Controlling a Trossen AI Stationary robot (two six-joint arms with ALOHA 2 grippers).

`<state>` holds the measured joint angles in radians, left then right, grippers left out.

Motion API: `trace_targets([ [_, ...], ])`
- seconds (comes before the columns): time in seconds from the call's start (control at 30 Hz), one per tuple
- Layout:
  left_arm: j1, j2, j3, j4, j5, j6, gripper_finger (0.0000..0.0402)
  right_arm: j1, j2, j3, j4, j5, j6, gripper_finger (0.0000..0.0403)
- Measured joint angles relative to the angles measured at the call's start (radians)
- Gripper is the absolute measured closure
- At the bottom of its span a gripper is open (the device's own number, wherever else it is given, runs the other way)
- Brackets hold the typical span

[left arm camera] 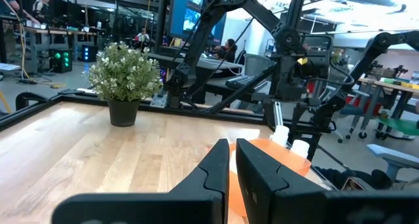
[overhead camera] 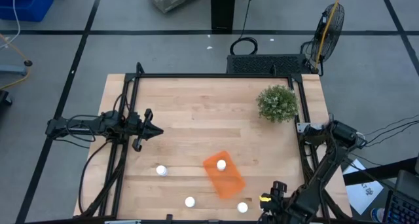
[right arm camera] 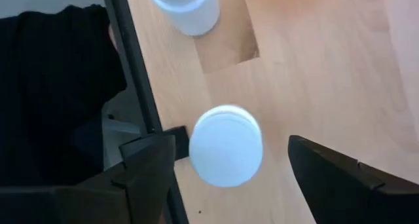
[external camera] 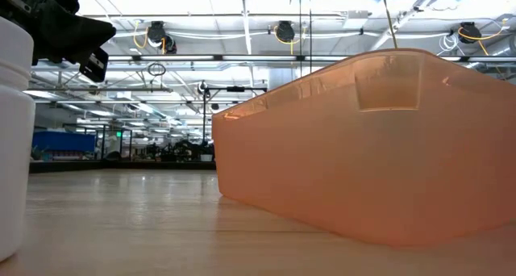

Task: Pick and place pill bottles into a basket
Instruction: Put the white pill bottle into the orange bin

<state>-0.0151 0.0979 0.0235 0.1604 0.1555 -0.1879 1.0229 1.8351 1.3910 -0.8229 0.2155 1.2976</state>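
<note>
The orange basket lies near the table's front middle with one white pill bottle standing in it. Three more bottles stand on the table: one left of the basket and two near the front edge. My right gripper points down at the front right edge, open, with one finger on either side of a white bottle and a gap to each. Another bottle stands beyond it. My left gripper is shut and empty above the table's left side.
A green potted plant stands at the far right. The black frame rail at the table's edge runs close beside the bottle between my right fingers. In the low view the basket wall fills the right and a bottle stands at the left.
</note>
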Motion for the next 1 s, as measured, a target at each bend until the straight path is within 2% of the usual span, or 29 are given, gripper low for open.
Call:
trace_targets([
  [0.3,0.000,0.000,0.000,0.000,0.000,0.000,0.0369,0.000,0.000,-0.050,0.010,-0.010,0.024,0.0130],
  [0.63,0.000,0.000,0.000,0.000,0.000,0.000,0.0369,-0.003,0.000,-0.065,0.078,0.011,-0.002,0.0170],
  [1.0,0.000,0.000,0.000,0.000,0.000,0.000,0.0369,-0.018,0.000,-0.068,0.109,0.023,-0.036,0.0182],
])
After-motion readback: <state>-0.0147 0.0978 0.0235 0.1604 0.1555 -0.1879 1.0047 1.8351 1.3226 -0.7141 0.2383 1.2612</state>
